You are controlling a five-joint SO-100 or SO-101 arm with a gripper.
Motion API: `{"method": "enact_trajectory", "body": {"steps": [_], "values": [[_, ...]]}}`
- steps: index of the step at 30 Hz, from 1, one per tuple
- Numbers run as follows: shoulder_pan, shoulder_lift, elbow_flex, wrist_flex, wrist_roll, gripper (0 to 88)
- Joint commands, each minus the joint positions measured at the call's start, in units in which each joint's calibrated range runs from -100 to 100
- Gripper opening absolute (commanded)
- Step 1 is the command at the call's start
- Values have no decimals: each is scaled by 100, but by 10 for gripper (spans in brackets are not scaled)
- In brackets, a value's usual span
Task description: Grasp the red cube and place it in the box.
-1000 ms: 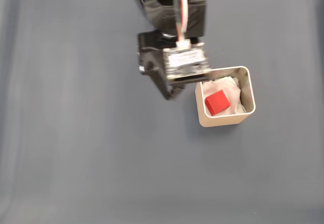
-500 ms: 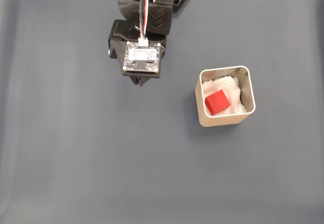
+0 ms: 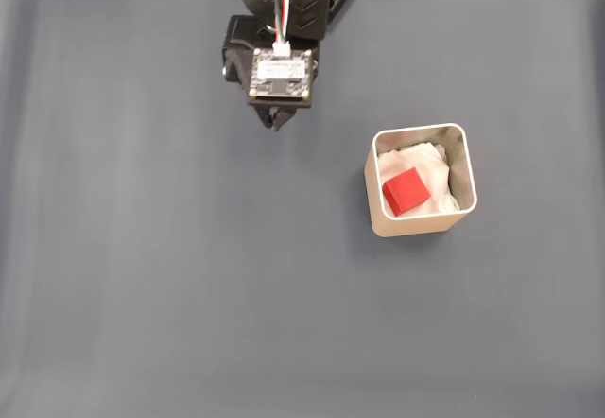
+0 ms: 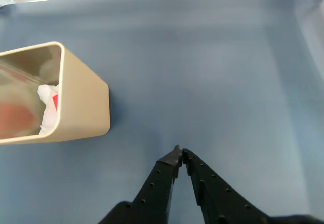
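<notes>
Pincer [image 4: 179,150] farther from box [image 3: 466,167] than before

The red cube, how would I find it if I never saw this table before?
In the fixed view, look over the wide grey table for the beige box with rounded corners, right of the black gripper. Inside it lies white padding, and the red cube sits on that. It is the one bright red thing among grey, beige and white.
</notes>
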Motion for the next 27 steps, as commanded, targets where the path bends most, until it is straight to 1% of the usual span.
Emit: {"method": "enact_trajectory", "body": {"steps": [1,14,25,27], "values": [[-64,-430,189,-23,-34,2],[-242,-1876,1620,124,-68,2],[-221,-2706,2659,247,-73,1],[-249,-2741,2659,453,-68,1]]}}
